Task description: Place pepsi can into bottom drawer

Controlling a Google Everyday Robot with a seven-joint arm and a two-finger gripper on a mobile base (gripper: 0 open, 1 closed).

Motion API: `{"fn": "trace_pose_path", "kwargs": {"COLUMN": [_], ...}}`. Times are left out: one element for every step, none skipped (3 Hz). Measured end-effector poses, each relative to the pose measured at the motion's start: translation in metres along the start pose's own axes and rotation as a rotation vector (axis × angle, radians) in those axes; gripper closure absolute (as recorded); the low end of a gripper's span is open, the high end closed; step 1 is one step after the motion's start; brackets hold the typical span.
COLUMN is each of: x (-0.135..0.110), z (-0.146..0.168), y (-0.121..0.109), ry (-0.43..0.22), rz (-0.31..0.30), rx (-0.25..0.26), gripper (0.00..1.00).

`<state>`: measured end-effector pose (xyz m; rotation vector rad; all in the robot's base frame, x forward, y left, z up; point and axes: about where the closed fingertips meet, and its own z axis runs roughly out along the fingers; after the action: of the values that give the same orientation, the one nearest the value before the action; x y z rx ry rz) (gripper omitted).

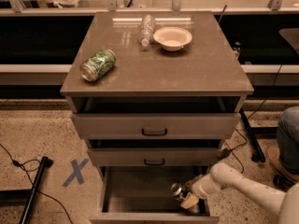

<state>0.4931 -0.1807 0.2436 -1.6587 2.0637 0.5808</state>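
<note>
Gripper sits low inside the bottom drawer, in its right front corner, and it is clamped on the pepsi can. You see the can mostly as a round silver end facing up and to the left; its body is lost in the shadow against the gripper. The can is within the drawer's walls, but you cannot tell whether it touches the drawer floor. Your white arm reaches in from the lower right, over the drawer's right side wall.

The bottom drawer is pulled well out towards you, and the left part of its grey floor is bare. Directly above it, the middle drawer with its black handle stands out a little. The top drawer above that, also with a black handle, is out a little further, leaving a dark gap under the cabinet's surface.

On that surface a green can lies on its side near the left edge. A pale bowl stands upright towards the back, with a clear plastic bottle lying just beside it on its left.

On the speckled floor to the left of the cabinet you have a blue tape X and a black pole lying near it. At the right edge, a person's jeans-clad leg is in view.
</note>
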Motion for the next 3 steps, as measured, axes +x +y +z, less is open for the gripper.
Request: {"fn": "trace_pose_path", "kwargs": {"x": [0.008,0.017,0.017], "z": [0.033,0.054,0.056], "y": [0.002,0.002,0.004], "ry": [0.046,0.049,0.048], "rz": [0.01,0.042,0.043], "rx": [-0.011,-0.029,-0.032], "gripper": [1.0,0.81,0.58]}}
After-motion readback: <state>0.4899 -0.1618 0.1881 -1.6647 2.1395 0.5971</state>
